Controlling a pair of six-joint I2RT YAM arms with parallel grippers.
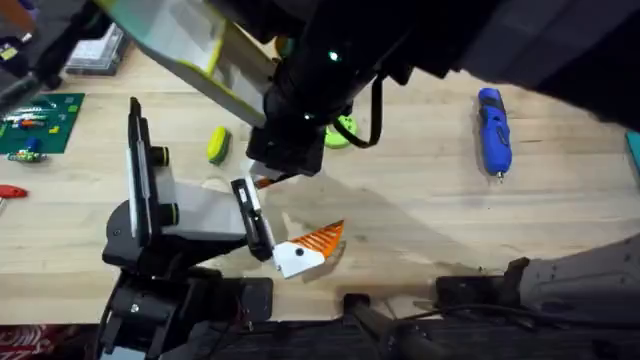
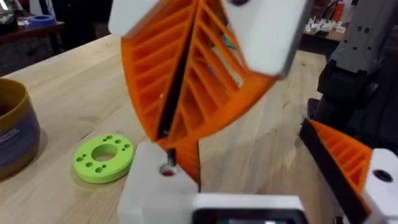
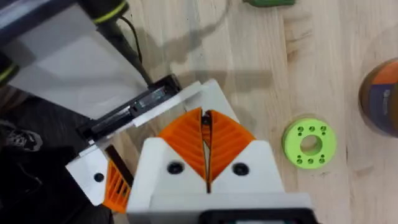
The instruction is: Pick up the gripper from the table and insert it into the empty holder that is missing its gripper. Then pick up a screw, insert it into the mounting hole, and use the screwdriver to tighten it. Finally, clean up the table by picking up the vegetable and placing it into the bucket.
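My right gripper is shut, its orange fingers pressed together. It points down at the far end of the holder's black bracket. Directly beneath it sits the gripper, a white block with a hole and a strip of orange. A small dark bit shows between them; I cannot tell what it is. A look-alike orange finger is fixed at the bracket's near end. My left gripper's housing is low beside them. The blue screwdriver lies far right. The yellow-green vegetable lies behind the holder. The bucket stands farther back.
A green disc with holes lies between the holder and the bucket. A tall black upright plate stands left of the holder. A green circuit mat lies at the table's left edge. My right arm hangs large over the table's middle.
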